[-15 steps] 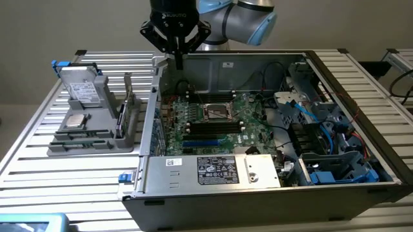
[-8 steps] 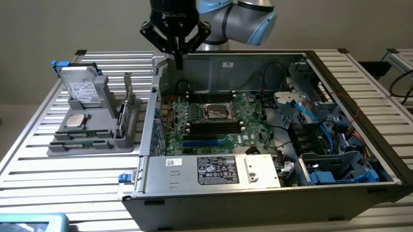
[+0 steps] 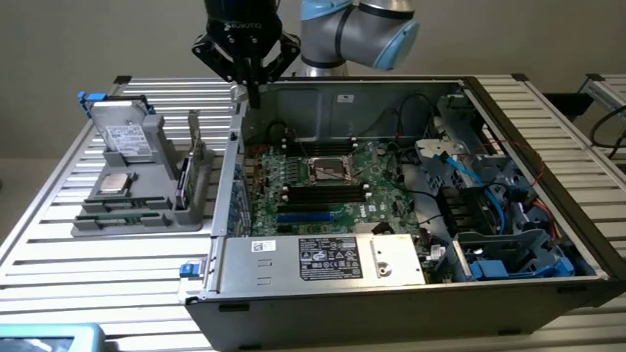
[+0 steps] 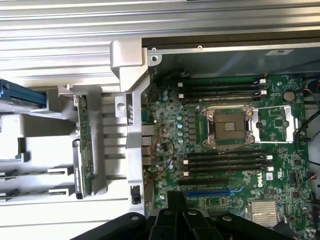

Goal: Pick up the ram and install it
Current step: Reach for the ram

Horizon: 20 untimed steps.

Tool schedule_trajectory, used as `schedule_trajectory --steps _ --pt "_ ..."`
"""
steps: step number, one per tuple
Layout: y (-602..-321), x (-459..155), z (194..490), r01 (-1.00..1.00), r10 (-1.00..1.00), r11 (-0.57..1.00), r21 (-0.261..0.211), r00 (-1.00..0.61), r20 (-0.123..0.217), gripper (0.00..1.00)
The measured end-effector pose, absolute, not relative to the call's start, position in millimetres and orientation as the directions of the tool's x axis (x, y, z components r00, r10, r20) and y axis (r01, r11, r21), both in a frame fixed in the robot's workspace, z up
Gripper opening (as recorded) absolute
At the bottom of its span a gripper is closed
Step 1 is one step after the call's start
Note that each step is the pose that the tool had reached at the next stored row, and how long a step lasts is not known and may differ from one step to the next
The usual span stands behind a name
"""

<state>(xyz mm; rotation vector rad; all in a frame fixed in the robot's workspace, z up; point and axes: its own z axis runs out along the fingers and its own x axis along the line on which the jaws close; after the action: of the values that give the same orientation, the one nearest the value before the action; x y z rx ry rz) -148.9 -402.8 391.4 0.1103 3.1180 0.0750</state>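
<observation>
gripper (image 3: 252, 101): hanging over a corner wall of the open computer case (image 3: 391, 312), at about eleven o'clock from the motherboard (image 3: 293, 198) in the exterior view.
gripper state: fingers pressing together, gripping nothing.
ram (image 3: 184, 180): standing on its long edge in the grey holder (image 3: 146, 216) outside the case, at about seven o'clock from the gripper and well apart from it.
black slots (image 3: 328, 192): lying at twelve and six o'clock of the processor socket (image 3: 330, 170).
hard drive (image 3: 125, 136): resting on the holder, at about eleven o'clock from the ram.
</observation>
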Motion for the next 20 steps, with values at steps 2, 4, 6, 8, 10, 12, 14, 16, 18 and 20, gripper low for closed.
schedule_trajectory --steps 2,4,6,8,10,12,14,16,18,20 --pt "-402.8 -158.1 390.4 0.070 0.071 0.996 0.049 -0.997 -0.019 0.11" --pt "-402.8 -167.1 388.1 0.070 0.071 0.996 0.048 -0.997 -0.019 0.11" --pt "-402.8 -176.1 385.4 0.070 0.071 0.996 0.048 -0.997 -0.019 0.11" --pt "-402.8 -185.2 383.7 0.070 0.071 0.996 0.048 -0.997 -0.019 0.11" --pt "-402.8 -194.6 382.6 0.070 0.071 0.996 0.048 -0.997 -0.019 0.11" --pt "-402.8 -203.6 382.0 0.070 0.071 0.996 0.048 -0.997 -0.018 0.11" --pt "-402.8 -212.7 381.5 0.070 0.071 0.996 0.048 -0.997 -0.017 0.11" --pt "-402.8 -221.6 380.8 0.070 0.071 0.996 0.048 -0.997 -0.016 0.11" --pt "-402.8 -230.6 380.1 0.070 0.071 0.996 0.047 -0.997 -0.015 0.11" --pt "-402.8 -239.8 379.0 0.070 0.071 0.996 0.047 -0.997 -0.014 0.11"
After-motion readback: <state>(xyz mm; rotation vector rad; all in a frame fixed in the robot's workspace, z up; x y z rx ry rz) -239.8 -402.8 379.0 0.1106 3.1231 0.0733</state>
